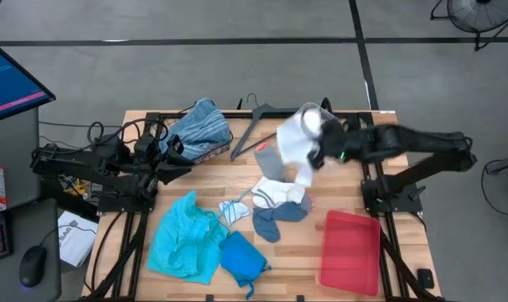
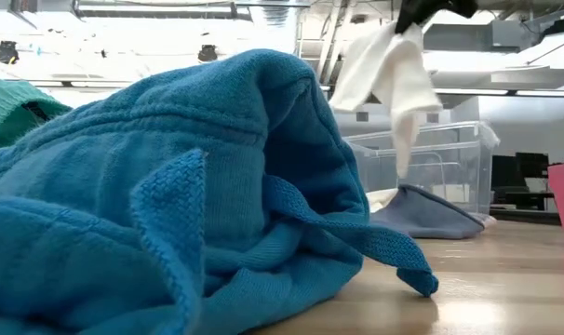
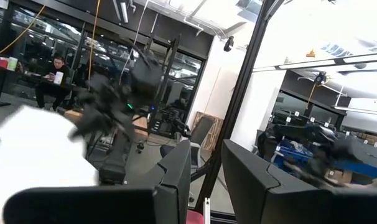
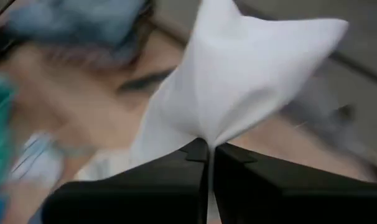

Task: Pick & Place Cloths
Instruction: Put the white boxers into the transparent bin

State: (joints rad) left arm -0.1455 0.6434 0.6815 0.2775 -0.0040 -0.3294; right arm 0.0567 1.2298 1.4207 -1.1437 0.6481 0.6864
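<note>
A: Step in hand?

B: Carry phase, by my reading. Right tool point(image 4: 208, 152) pinches a white cloth point(image 1: 298, 138), fingers pressed together on a fold of it. Cloth hangs clear of the tabletop point(image 1: 405, 243), above the far middle, close to the grey hanger point(image 1: 252, 126).

A: Anything else touching it?

B: Nothing visible. In the low view it dangles free over a grey cloth point(image 2: 426, 212), apart from it.

A: Left arm?

B: Waits at the left edge, beside the blue-white striped cloth point(image 1: 199, 127). Left tool point(image 3: 206, 177) spread, holding nothing.

A: What remains?

B: Plenty. Turquoise cloth point(image 1: 183, 237) and bright blue cloth point(image 1: 242, 257) lie at the near left; a heap of grey and white pieces point(image 1: 277, 201) in the middle. Red tray point(image 1: 349, 251) lies near right, nothing in it.

A: Next move?

B: Likely travel to a drop spot, then part the fingers. Which spot, I cannot tell. The hanging tail could snag on the heap if carried low.
</note>
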